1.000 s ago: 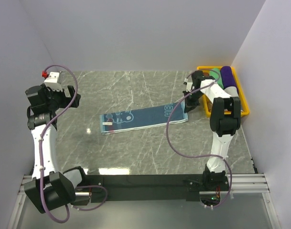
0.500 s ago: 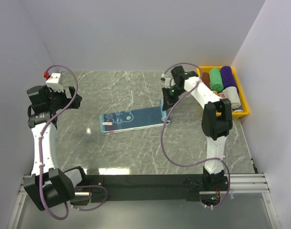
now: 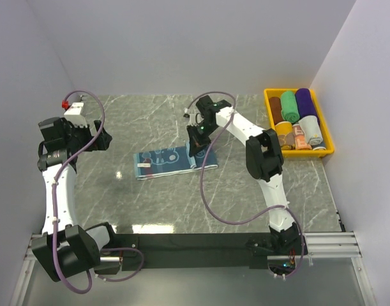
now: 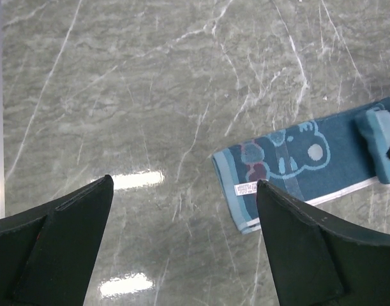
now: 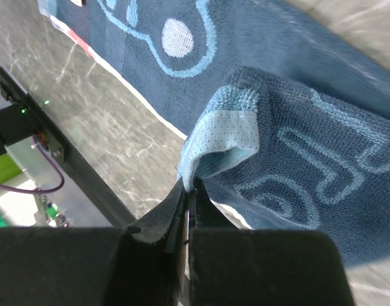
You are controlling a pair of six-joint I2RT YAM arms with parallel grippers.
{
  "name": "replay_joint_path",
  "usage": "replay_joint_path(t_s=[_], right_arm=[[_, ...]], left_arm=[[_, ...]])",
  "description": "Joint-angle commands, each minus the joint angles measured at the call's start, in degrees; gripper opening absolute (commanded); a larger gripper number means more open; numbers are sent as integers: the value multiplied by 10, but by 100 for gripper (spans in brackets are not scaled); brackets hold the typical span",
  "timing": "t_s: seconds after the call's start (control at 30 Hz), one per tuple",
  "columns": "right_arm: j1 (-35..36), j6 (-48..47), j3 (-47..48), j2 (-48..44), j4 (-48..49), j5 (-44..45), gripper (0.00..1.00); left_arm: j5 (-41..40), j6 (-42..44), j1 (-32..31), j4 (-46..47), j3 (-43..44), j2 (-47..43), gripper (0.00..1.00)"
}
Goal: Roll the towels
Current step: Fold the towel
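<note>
A blue towel with white print lies flat on the marble table; its right end is folded back over itself. My right gripper is shut on that folded end, pinching the towel's light-blue edge. The towel also shows in the left wrist view, folded end at its right. My left gripper is open and empty, held above the table left of the towel.
A yellow bin at the back right holds rolled towels: green, purple, brown, orange and grey. Grey walls close in the left, back and right. The arms' black base rail runs along the near edge.
My right gripper has moved left from beside the bin, carrying the towel's right end over the flat part, so the towel is now much shorter. The left arm barely moved.
</note>
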Motion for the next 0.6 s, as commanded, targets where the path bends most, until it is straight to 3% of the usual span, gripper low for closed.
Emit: replay_joint_path(t_s=[0.0,0.57], right_arm=[[15,22,32,10,-3,-29,0],[45,52,68,59,26,-41,0]], left_arm=[[-6,2,-1,-13,-5,-13,99],[-4,-6,-2,-32,-20,-12,100]])
